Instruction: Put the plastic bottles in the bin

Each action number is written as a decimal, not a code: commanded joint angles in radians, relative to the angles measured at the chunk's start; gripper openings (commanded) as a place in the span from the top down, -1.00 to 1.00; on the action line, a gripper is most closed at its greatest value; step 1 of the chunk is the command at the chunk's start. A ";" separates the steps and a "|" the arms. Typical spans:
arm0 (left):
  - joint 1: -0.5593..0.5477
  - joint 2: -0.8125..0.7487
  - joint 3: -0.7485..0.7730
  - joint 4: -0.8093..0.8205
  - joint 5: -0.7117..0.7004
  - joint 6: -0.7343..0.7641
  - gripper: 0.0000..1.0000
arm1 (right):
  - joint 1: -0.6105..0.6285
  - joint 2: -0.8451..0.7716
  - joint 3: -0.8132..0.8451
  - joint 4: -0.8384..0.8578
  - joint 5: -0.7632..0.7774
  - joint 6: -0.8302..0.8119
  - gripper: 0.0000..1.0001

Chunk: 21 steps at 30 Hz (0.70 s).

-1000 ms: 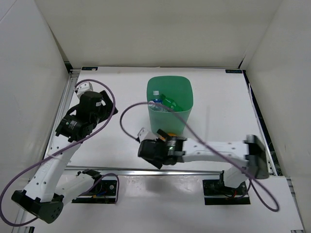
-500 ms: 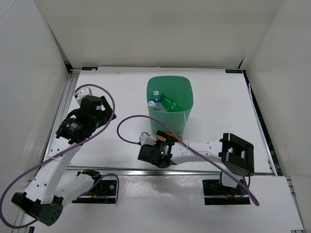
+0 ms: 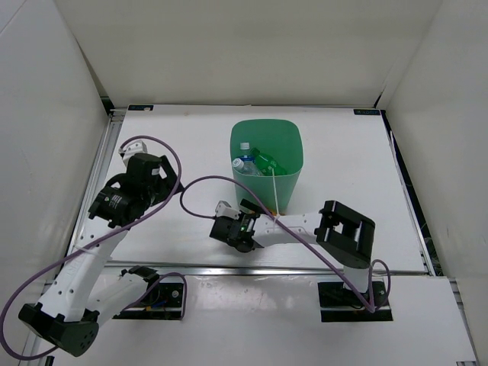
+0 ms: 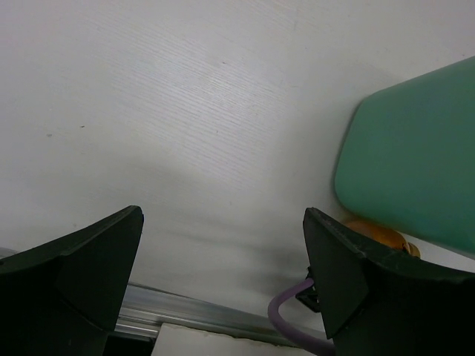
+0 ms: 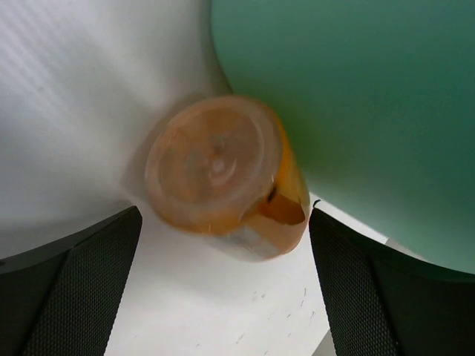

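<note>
The mint-green bin (image 3: 293,162) stands mid-table. Inside it lie a green bottle (image 3: 268,162) and a clear bottle with a blue label (image 3: 242,164). Another clear bottle lies beside them. The short orange bottle (image 5: 223,174) lies on its side on the table against the bin's base (image 5: 356,111), bottom end facing my right wrist camera. My right gripper (image 5: 226,297) is open and empty, its jaws wide on either side just short of the bottle; it sits low at the bin's near side (image 3: 252,225). My left gripper (image 4: 223,274) is open and empty, above the table left of the bin (image 3: 152,179).
The left wrist view shows the bin's wall (image 4: 415,170), the orange bottle (image 4: 378,233) below it and a purple cable (image 4: 297,319) by the table's metal front rail (image 4: 193,311). White walls enclose the table. Purple cables loop from both arms.
My right arm has folded in, its elbow swinging left, and its gripper has closed in on the bin's base. My left gripper has dropped slightly.
</note>
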 commanded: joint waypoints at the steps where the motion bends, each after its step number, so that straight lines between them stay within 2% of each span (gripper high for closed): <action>1: 0.002 -0.018 -0.013 -0.021 0.019 0.019 -1.00 | -0.034 0.027 0.068 0.041 0.010 -0.030 -0.92; 11: 0.002 -0.037 -0.032 -0.030 0.019 0.010 -1.00 | -0.103 0.070 0.100 0.041 -0.056 -0.051 -0.92; 14: 0.002 -0.037 -0.032 -0.030 0.019 0.010 -1.00 | -0.114 0.070 0.100 0.010 -0.119 -0.001 -0.89; 21: 0.002 -0.037 -0.032 -0.040 0.009 0.010 -1.00 | -0.123 0.081 0.152 -0.089 -0.199 0.091 -0.49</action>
